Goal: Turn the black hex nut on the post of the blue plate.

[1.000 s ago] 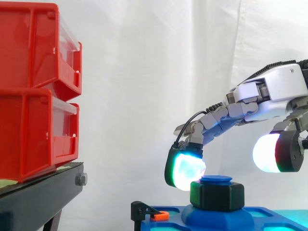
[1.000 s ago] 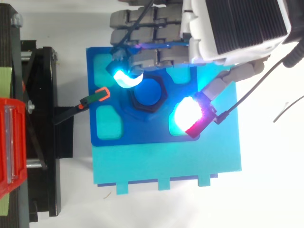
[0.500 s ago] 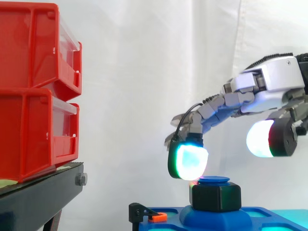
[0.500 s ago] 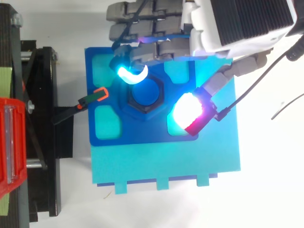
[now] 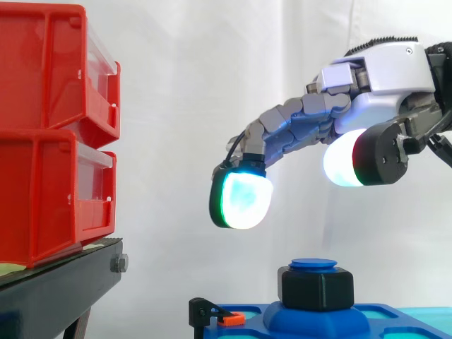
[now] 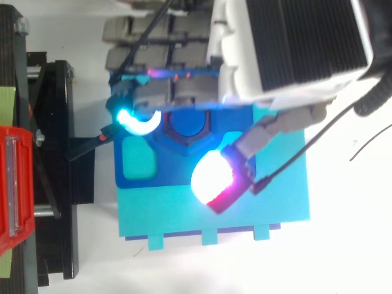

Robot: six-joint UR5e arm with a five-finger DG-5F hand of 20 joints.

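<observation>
Standing at the left, two stacked red bins are carried on a black stand. The hand is seen coming in from the right and hovering well above the work. Its fingers are stretched out and only lightly bent, the thumb is set apart from them, and nothing is held. One glowing fingertip pad hangs above and to the left of the nut, clear of it.

The blue plate lies below, with the black hex nut seated on the post, whose blue cap shows just above the nut. A small orange clip is seen at the plate's left edge.

No contact with the nut is being made, so a fresh grasp and turn are judged to remain. How far the nut has been turned cannot be told. No writing can be read.
</observation>
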